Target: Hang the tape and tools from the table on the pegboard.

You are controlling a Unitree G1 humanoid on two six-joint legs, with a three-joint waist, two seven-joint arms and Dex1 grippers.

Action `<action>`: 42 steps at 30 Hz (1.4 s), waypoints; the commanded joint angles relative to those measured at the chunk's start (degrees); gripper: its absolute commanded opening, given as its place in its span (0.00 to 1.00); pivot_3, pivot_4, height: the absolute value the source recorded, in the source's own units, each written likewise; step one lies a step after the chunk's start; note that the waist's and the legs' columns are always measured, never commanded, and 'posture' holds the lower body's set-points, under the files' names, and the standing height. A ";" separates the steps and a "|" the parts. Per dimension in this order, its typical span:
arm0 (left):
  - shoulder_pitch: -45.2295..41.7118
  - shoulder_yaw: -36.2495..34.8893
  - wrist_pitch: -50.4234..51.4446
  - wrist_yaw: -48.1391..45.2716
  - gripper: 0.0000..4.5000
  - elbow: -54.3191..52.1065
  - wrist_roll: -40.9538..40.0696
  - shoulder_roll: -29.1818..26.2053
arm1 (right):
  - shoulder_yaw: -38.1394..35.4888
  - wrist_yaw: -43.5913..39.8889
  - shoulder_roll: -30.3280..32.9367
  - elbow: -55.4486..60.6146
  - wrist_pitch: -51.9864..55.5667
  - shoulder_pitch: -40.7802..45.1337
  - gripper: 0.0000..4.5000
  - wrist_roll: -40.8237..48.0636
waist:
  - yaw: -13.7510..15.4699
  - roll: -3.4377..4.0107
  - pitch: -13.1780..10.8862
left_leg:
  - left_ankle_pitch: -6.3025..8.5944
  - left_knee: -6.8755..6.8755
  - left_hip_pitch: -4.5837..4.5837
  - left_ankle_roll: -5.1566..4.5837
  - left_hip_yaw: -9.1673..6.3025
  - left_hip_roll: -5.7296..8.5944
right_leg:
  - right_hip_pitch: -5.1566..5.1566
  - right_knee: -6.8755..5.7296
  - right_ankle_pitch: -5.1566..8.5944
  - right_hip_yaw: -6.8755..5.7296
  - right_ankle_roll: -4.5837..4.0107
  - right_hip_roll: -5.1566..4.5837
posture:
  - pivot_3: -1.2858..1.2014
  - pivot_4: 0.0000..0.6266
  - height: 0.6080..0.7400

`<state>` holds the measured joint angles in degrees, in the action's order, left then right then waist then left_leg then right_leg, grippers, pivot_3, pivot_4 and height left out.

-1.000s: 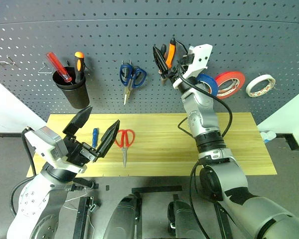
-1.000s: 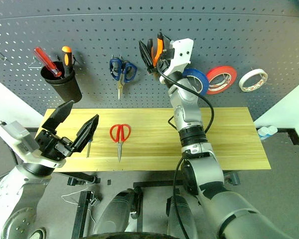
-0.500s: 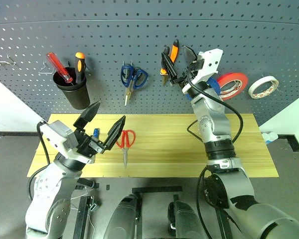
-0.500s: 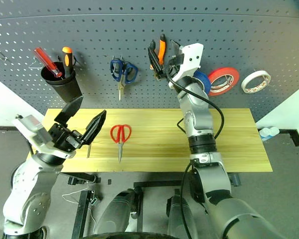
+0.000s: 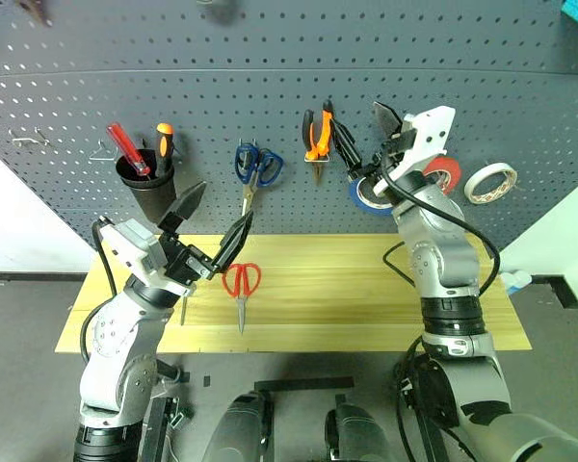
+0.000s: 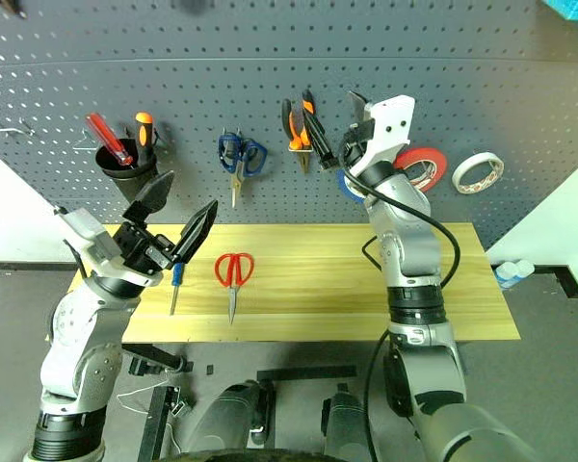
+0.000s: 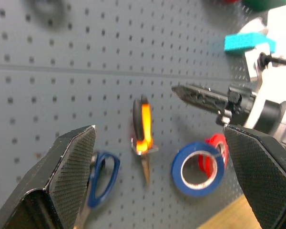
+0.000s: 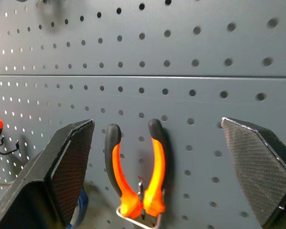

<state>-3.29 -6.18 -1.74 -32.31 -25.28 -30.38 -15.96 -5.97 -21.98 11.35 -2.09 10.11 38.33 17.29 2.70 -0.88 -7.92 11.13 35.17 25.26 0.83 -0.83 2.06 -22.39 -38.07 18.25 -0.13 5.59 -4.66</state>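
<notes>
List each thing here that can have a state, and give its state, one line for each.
Pliers: hanging on the pegboard.
Blue tape: hanging on the pegboard.
Red scissors: lying on the table, closed.
Blue screwdriver: lying on the table.
Left gripper: open, empty.
Right gripper: open, empty, near the pliers.

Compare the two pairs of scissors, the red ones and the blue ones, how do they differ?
The red-handled scissors lie flat on the table, while the blue-handled scissors hang on the pegboard. The handles are red on the first pair and blue on the second. Both look closed, with blades pointing toward the bottom of the head view.
</notes>
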 commanded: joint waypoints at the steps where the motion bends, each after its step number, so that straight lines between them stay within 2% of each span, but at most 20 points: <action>1: -1.63 0.09 -1.64 -1.04 1.00 0.43 0.34 -0.10 | -0.92 -4.41 4.20 9.28 6.04 -2.52 1.00 5.37 | 0.20 -0.02 0.54 | 0.00 0.01 -0.02 -0.03 -0.01 0.00 | 0.03 -0.01 0.00 0.00 0.00 0.00 | 0.57 0.01 1.00; 11: -1.74 0.63 -1.35 -2.77 1.00 3.01 0.59 -0.10 | -1.84 -16.96 17.20 26.11 25.05 -12.25 1.00 23.74 | 1.15 -0.06 1.90 | 0.17 0.13 -0.41 -0.45 -0.08 -0.02 | 0.54 -0.01 -0.04 0.02 -0.01 0.00 | 0.56 0.00 1.00; 14: -0.90 0.78 0.27 -1.87 1.00 3.74 1.17 -0.35 | -1.73 -18.30 19.43 28.89 27.81 -14.14 1.00 26.71 | 1.05 -0.03 2.06 | 0.23 0.08 -0.98 -0.52 -0.08 -0.05 | 1.11 0.15 -0.02 0.02 -0.04 -0.02 | 0.56 0.00 1.00; 18: 1.80 1.74 4.17 -0.58 1.00 4.21 2.65 -1.30 | -1.21 -20.12 22.35 31.95 30.70 -17.71 1.00 29.64 | 1.10 -0.02 2.31 | 0.25 0.09 -0.98 -0.55 -0.09 -0.08 | 1.16 0.26 -0.02 0.03 -0.06 -0.09 | 0.56 0.03 1.00; 23: 3.33 2.01 11.22 4.75 1.00 4.23 4.45 -1.27 | -0.52 -18.54 22.91 33.49 31.44 -19.66 1.00 29.23 | 1.11 -0.02 2.31 | 0.27 0.10 -0.95 -0.57 -0.12 -0.08 | 1.16 0.34 -0.03 0.08 -0.11 -0.21 | 0.55 0.06 1.00; 29: 2.83 5.26 20.72 11.82 1.00 5.21 10.55 -1.32 | -0.86 -15.99 22.87 35.56 32.17 -21.20 1.00 29.68 | 1.07 -0.02 2.30 | 0.30 0.10 -0.91 -0.63 -0.13 -0.08 | 1.14 0.40 -0.03 0.08 -0.11 -0.27 | 0.54 0.09 1.00; 32: 1.82 5.98 24.21 17.10 1.00 6.51 14.39 -0.16 | -1.11 -14.69 22.86 36.69 32.72 -22.26 1.00 30.05 | 1.05 -0.03 2.30 | 0.33 0.09 -0.89 -0.68 -0.13 -0.08 | 1.15 0.45 -0.03 0.07 -0.11 -0.30 | 0.54 0.11 1.00; 42: -0.74 6.96 36.34 27.46 1.00 7.54 19.63 5.16 | -2.06 -12.34 24.08 40.39 35.62 -23.70 1.00 34.52 | 0.93 -0.05 2.09 | 0.41 0.09 -0.84 -0.79 -0.12 -0.07 | 1.17 0.62 -0.02 0.08 -0.12 -0.36 | 0.53 0.17 1.00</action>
<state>-3.11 0.21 33.49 -6.28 -16.60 -11.75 -11.39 -6.16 -34.50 34.81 35.93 45.68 14.51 50.04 3.63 -0.92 -5.83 11.54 35.26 24.44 0.03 -0.96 1.99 -21.22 -37.42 18.24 -0.05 5.46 -5.02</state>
